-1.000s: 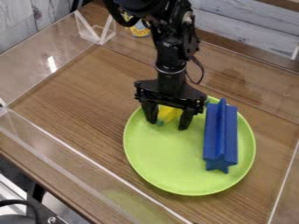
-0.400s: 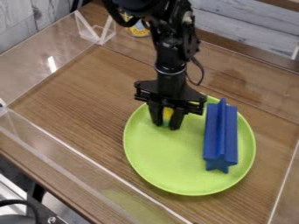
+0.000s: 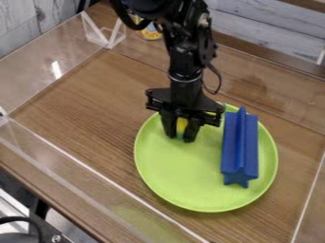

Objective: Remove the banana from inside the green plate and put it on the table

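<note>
Looking down across the table [image 3: 89, 104], we see the black arm [image 3: 188, 47] standing upright over the far part of the green plate [image 3: 191, 171], its gripper [image 3: 181, 128] pointing straight down. The fingers [image 3: 169, 123] are clenched on the banana [image 3: 183, 119]; only a sliver of yellow shows between them, right at the plate's far edge, and the fingertips sit low on the plate's surface. We cannot tell whether the banana is lifted clear of the plate or resting on it. A long blue block [image 3: 238, 147] lies along the plate's right side, just beside the gripper but apart from it, one end reaching the plate's far rim. The plate sits toward the near right corner of the table, with clear walls [image 3: 45, 66] rising along the table's edges.
</note>
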`<state>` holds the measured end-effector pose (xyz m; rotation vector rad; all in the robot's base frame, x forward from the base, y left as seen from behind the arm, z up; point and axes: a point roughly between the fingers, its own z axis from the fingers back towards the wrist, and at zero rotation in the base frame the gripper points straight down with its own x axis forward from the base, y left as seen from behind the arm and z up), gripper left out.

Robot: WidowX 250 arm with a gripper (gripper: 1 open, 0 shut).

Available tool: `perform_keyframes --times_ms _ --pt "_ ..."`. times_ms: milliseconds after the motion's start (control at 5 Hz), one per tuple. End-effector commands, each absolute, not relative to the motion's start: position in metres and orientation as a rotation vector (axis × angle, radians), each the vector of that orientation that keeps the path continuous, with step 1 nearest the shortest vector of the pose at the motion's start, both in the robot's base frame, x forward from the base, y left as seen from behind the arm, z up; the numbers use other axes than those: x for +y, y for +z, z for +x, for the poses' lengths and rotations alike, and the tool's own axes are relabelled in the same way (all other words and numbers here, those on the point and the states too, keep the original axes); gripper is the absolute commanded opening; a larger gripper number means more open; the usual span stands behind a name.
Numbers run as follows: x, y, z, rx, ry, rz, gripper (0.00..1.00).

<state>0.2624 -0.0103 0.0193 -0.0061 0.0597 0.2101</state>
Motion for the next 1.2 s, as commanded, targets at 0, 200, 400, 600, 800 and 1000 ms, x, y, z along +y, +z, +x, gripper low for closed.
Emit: perform_keyframes --times_ms 0,200,400,600,800,1000 --pt "-0.0128 0.0273 0.2625 0.046 0.185 -0.002 0.0" --pt "-0.013 0.0286 0.261 0.051 0.174 0.001 0.0" --pt "-0.0132 0.0296 0.2595 0.056 0.163 0.003 0.0" --pt "-0.0135 0.0304 0.2582 0.061 0.153 0.005 0.0" --pt "-0.0139 0.0311 0.257 0.066 0.144 0.005 0.0" --pt "-0.0142 0.032 0.2558 0.071 0.134 0.006 0.0"
